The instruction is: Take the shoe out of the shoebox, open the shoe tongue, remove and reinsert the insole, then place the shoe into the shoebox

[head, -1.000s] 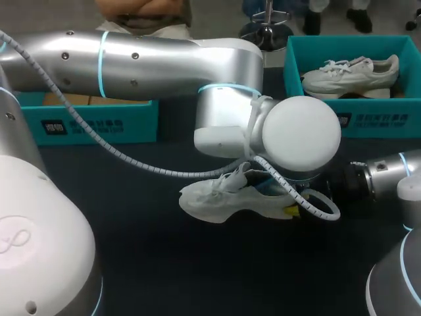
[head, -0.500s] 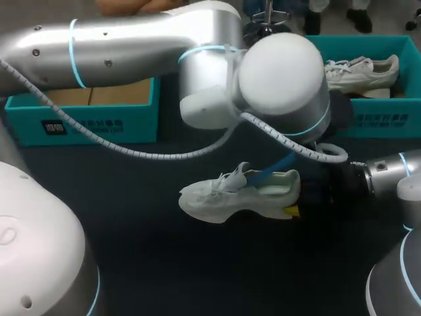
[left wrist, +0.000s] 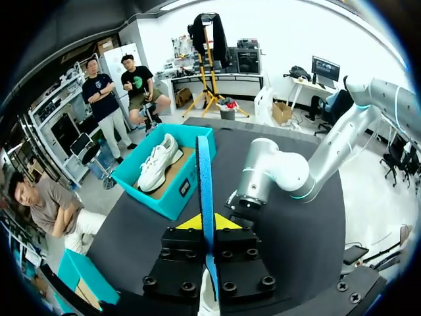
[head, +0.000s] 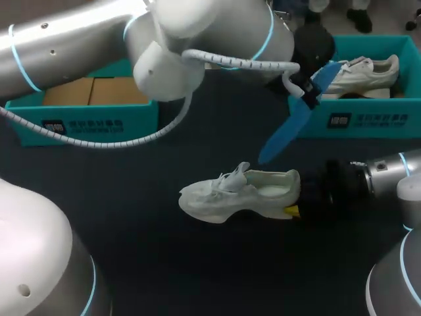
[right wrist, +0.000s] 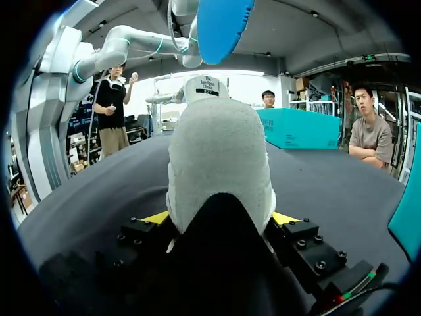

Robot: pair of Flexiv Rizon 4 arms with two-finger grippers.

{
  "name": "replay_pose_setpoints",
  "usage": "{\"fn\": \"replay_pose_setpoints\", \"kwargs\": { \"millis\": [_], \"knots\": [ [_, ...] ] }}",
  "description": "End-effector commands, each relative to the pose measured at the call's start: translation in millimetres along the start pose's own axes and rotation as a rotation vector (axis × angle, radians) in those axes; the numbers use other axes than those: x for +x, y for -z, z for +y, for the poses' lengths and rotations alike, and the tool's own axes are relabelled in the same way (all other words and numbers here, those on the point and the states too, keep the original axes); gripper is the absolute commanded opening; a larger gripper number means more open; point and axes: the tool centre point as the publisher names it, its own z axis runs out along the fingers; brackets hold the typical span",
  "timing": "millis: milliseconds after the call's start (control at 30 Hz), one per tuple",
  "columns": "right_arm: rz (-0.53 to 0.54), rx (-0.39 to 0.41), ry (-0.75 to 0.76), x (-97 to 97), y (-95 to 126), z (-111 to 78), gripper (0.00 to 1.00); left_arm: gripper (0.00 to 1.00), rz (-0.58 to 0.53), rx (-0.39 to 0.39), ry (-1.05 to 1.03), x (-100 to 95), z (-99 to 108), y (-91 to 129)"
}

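A white shoe [head: 230, 194] lies on its sole on the dark table, toe to the left. My right gripper [head: 294, 199] is shut on its heel. In the right wrist view the heel [right wrist: 220, 158] fills the gap between the yellow fingertips [right wrist: 155, 217]. My left gripper [head: 309, 82] hangs high above the table, shut on a blue insole [head: 283, 131] that dangles over the shoe's opening without touching it. In the left wrist view the insole [left wrist: 204, 178] stands edge-on between the fingers of the left gripper [left wrist: 209, 224]. The insole [right wrist: 223, 23] also shows above the heel in the right wrist view.
A teal shoebox [head: 368, 122] at the back right holds another white shoe [head: 358, 71]. A second teal box [head: 85, 122] with a cardboard insert stands at the back left. The left arm's cable loop [head: 223, 62] hangs in front of the left box.
My left arm has risen, drawing the blue insole up out of the shoe. The shoe and the right gripper have stayed put.
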Motion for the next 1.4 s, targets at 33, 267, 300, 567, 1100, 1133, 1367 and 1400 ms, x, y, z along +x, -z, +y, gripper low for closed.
{"fn": "replay_pose_setpoints", "kwargs": {
  "millis": [33, 267, 300, 567, 1100, 1133, 1367, 1400],
  "knots": [
    [-0.001, 0.001, 0.0, 0.1, -2, -3.5, 0.0, 0.0, 0.165, 0.073, 0.025, -24.7, 6, 23],
    [-0.001, 0.001, 0.0, 0.1, -2, -3.5, 0.0, 0.0, 0.19, 0.142, 0.054, -47.9, 1, 51],
    [-0.001, 0.001, 0.0, 0.1, -2, -3.5, 0.0, 0.0, 0.197, 0.152, 0.058, -51.0, 0, 55],
    [-0.001, 0.001, 0.0, 0.1, -2, -3.5, 0.0, 0.0, 0.265, 0.21, 0.069, -73.8, 1, 70],
    [-0.001, 0.001, 0.0, 0.1, -2, -3.5, 0.0, 0.0, 0.265, 0.21, 0.069, -73.8, 1, 70],
    [-0.001, 0.001, 0.0, 0.1, -2, -3.5, 0.0, 0.0, 0.265, 0.21, 0.069, -73.8, 1, 70],
    [-0.001, 0.001, 0.0, 0.1, -2, -3.5, 0.0, 0.0, 0.265, 0.21, 0.069, -73.8, 1, 70],
    [-0.001, 0.001, 0.0, 0.1, -2, -3.5, 0.0, 0.0, 0.277, 0.206, 0.076, -77.5, 0, 72]
  ]
}}
